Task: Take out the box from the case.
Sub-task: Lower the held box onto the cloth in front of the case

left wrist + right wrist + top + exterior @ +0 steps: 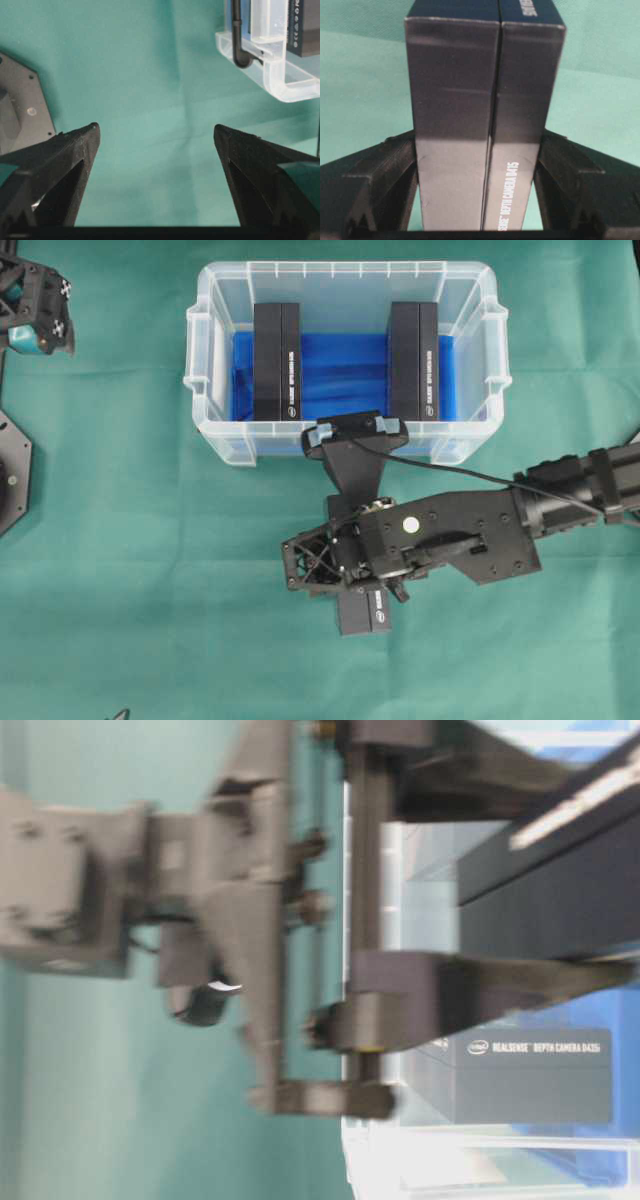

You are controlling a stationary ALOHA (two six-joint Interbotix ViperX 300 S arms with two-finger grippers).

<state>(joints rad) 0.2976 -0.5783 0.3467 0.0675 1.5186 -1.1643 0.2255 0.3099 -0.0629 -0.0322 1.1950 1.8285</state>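
Observation:
The case (215, 430) is a clear plastic bin with a blue cloth on its bottom, at the back middle of the green table. Two black boxes stand inside it, one left (277, 362) and one right (414, 360). A third black box (365, 612) is outside the case, in front of it, with my right gripper (360, 590) shut on it. In the right wrist view both fingers press the sides of this box (470, 90), lettered "DEPTH CAMERA D415". My left gripper (40, 310) hangs open and empty at the far left; its wrist view shows the case's corner (280, 80).
A dark arm base plate (10, 475) lies at the left edge. A black cable (470, 475) runs from the right wrist camera mount (355, 435), which overhangs the case's front wall. Green cloth (150, 620) covers the table.

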